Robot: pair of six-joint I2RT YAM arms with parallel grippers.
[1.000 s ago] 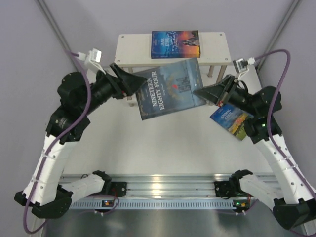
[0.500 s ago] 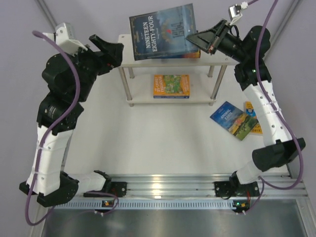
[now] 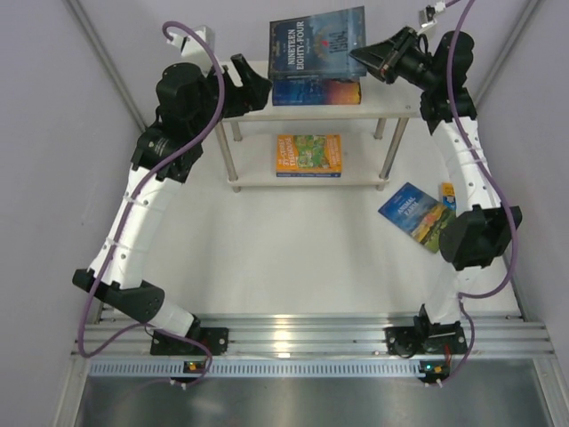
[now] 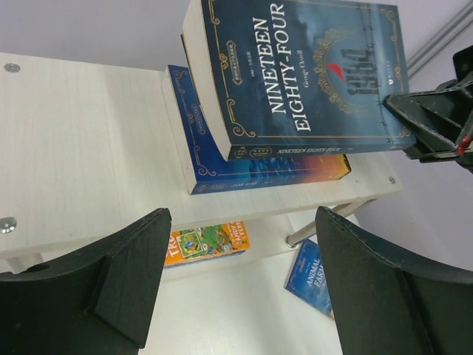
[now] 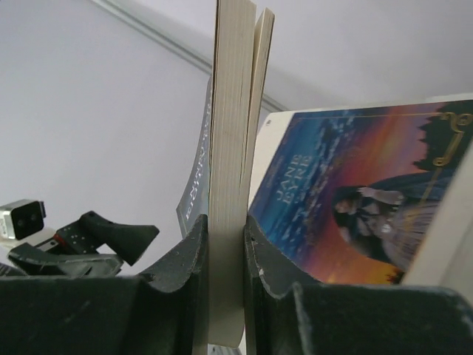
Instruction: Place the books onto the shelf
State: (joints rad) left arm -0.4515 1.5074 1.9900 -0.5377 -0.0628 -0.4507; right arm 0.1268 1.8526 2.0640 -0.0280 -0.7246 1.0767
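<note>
Two arms: both moved level toward the shelf [image 3: 389, 96] top.
Right gripper [image 3: 357, 55]: pinching Nineteen Eighty-Four [image 3: 317, 43] by its edge, now carried above Jane Eyre [image 3: 316, 92].
Left gripper [image 4: 242, 214]: jaws wide, empty, beside the shelf.

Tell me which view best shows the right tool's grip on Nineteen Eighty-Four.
Right wrist: the right tool clamps the Nineteen Eighty-Four book by its page edge. Top external shows it held above the shelf; left wrist shows its cover.

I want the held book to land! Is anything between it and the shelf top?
Only the Jane Eyre book, lying flat on the shelf top under the Nineteen Eighty-Four book in the right pincer.
</note>
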